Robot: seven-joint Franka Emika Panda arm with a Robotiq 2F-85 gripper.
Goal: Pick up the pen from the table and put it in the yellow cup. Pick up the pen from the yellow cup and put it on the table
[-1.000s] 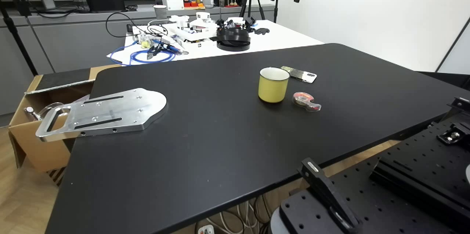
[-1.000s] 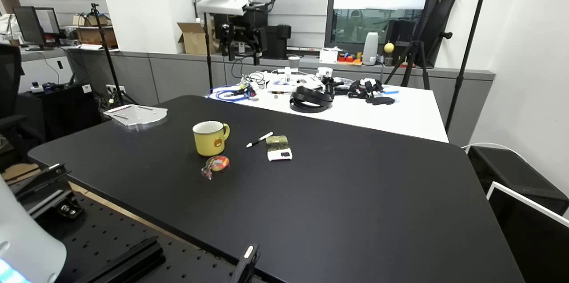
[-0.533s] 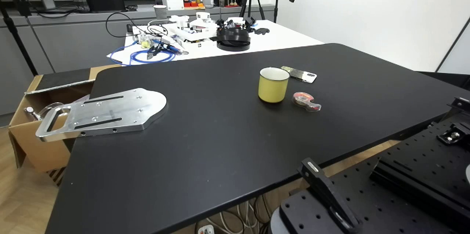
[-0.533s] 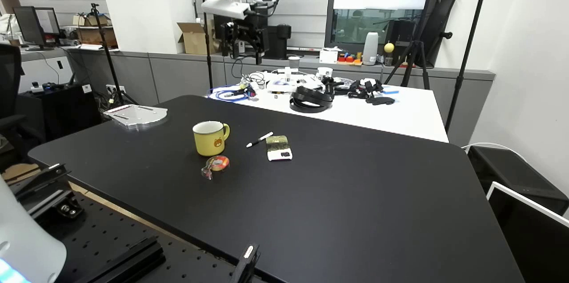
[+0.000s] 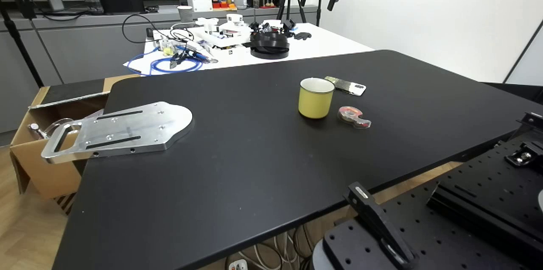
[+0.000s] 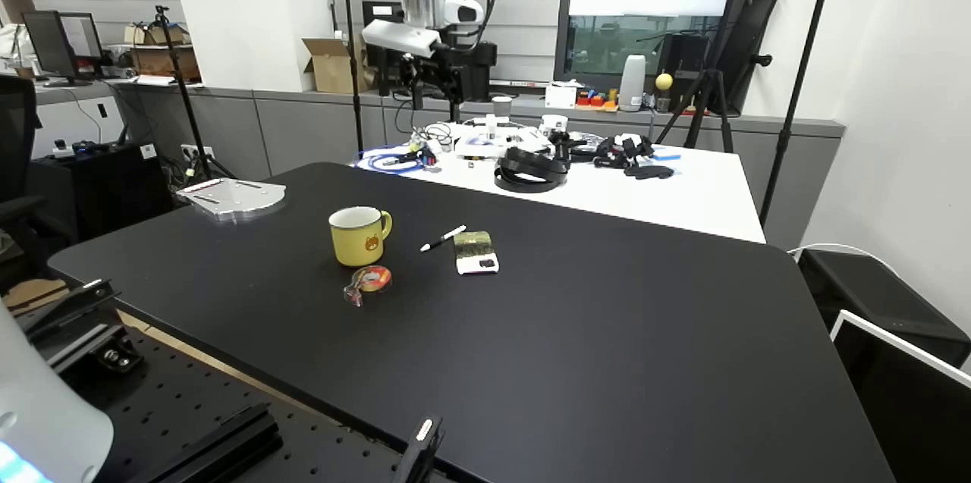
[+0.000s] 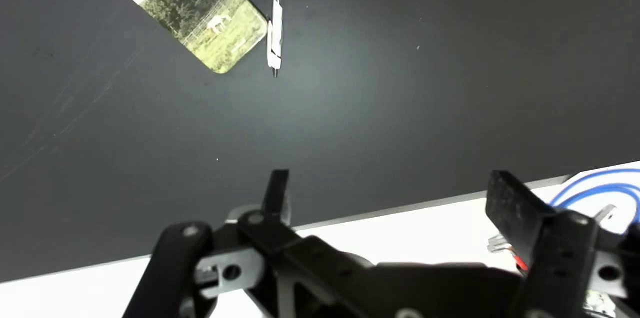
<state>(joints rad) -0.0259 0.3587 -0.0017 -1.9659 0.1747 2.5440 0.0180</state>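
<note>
Hanging above the desk [image 7: 400,108], I have my fingers [image 7: 515,210] spread wide. In my wrist view the pen [image 7: 277,16] lies on the desk at eleven o'clock from them, the phone [image 7: 187,8] just beside it at nine. In an exterior view the cup [image 6: 355,240] stands upright at nine o'clock from the pen, the tape [image 6: 373,280] near the cup at six, the metal plate [image 6: 235,196] at ten.

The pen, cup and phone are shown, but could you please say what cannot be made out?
Pen: in an exterior view, apparently hidden behind the cup; one end cut off by the wrist view's top edge.
Inside the cup: bottom hidden by its wall in both exterior views.
Phone: underside hidden by its body in every view.
</note>
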